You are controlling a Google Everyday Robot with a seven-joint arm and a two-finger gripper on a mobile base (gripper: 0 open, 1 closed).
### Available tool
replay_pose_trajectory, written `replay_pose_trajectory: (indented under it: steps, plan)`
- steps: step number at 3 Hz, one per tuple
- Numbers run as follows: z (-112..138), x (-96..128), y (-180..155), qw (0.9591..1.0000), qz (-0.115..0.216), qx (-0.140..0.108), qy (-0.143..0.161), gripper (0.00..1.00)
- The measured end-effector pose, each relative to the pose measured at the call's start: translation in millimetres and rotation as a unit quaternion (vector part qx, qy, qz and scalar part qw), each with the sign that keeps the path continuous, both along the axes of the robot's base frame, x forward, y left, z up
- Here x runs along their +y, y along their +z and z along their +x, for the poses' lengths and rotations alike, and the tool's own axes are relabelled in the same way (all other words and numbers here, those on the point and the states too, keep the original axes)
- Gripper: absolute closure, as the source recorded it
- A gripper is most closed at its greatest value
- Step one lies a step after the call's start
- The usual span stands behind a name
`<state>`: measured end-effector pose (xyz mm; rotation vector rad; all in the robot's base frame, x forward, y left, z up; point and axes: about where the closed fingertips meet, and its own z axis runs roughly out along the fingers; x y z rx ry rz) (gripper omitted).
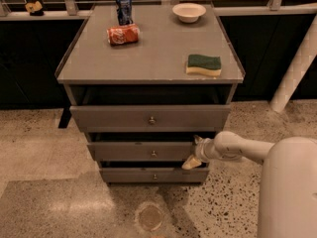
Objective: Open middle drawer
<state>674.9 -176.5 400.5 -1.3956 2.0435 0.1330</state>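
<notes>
The grey cabinet (148, 58) has three drawers. The top drawer (150, 118) stands pulled out a little. The middle drawer (143, 151), with a small round knob (153, 153), sits slightly out, with a dark gap above its front. My gripper (194, 151) reaches in from the right on a white arm (237, 147), at the right end of the middle drawer's front. Its fingers are spread, one at the front's top edge and a cream one (190, 162) at its bottom edge. The bottom drawer (153, 175) is below.
On the cabinet top lie a green and yellow sponge (204, 65), a tipped red can (123, 34), an upright blue can (124, 8) and a white bowl (188, 12). A white post (297, 68) stands at the right. My white body (290, 192) fills the lower right corner.
</notes>
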Motion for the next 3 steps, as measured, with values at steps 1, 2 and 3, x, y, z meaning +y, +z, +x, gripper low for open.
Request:
replay_pose_trajectory:
  steps: [1, 2, 3]
  plan:
    - [0.0, 0.0, 0.0, 1.0000, 0.000, 0.000, 0.000, 0.42]
    - [0.0, 0.1, 0.0, 1.0000, 0.000, 0.000, 0.000, 0.65]
    - [0.0, 0.1, -0.1, 1.0000, 0.000, 0.000, 0.000, 0.89]
